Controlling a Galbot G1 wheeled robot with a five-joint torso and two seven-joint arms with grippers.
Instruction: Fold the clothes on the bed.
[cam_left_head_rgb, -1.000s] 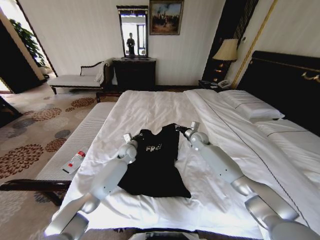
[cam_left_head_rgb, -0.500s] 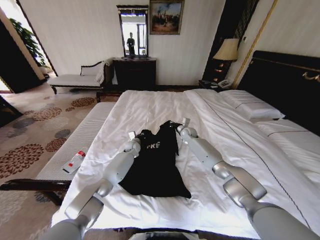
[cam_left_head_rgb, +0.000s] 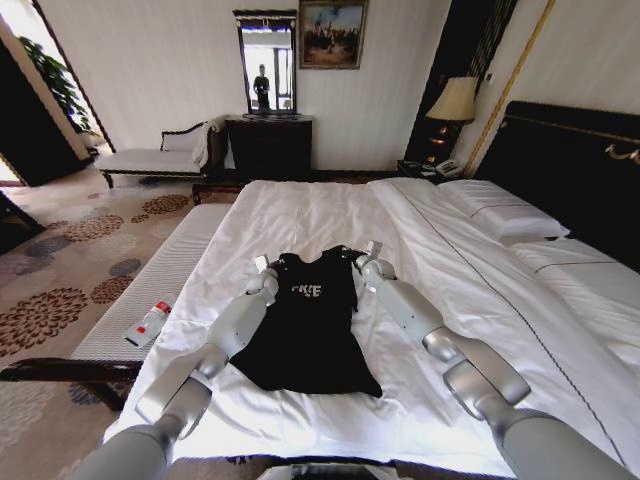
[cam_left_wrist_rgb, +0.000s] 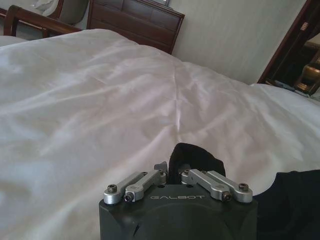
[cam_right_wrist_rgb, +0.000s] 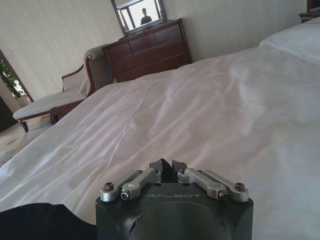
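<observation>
The clothes are one black T-shirt (cam_left_head_rgb: 310, 330) lying chest-up near the foot of the bed (cam_left_head_rgb: 300, 205), its white lettering facing me. My left gripper (cam_left_head_rgb: 263, 268) is starting to open at the shirt's upper left corner. In the left wrist view that gripper (cam_left_wrist_rgb: 172, 172) has its fingertips around a hump of black cloth (cam_left_wrist_rgb: 195, 155) on the white duvet. My right gripper (cam_left_head_rgb: 366, 252) is starting to open at the upper right corner. Its wrist view shows the gripper (cam_right_wrist_rgb: 167, 166) with fingertips slightly apart and black shirt cloth (cam_right_wrist_rgb: 40, 220) beside the wrist.
A white padded bench (cam_left_head_rgb: 160, 290) runs along the bed's left side with a small bottle (cam_left_head_rgb: 148, 323) on it. Pillows (cam_left_head_rgb: 505, 215) and a dark headboard (cam_left_head_rgb: 570, 170) are on the right. A dresser (cam_left_head_rgb: 268, 148), chaise (cam_left_head_rgb: 155, 158) and lamp (cam_left_head_rgb: 452, 100) stand by the far wall.
Both grippers have moved farther up the bed, pulling the shirt's top edge with them. The shirt now lies longer and flatter, and its lettering shows more fully.
</observation>
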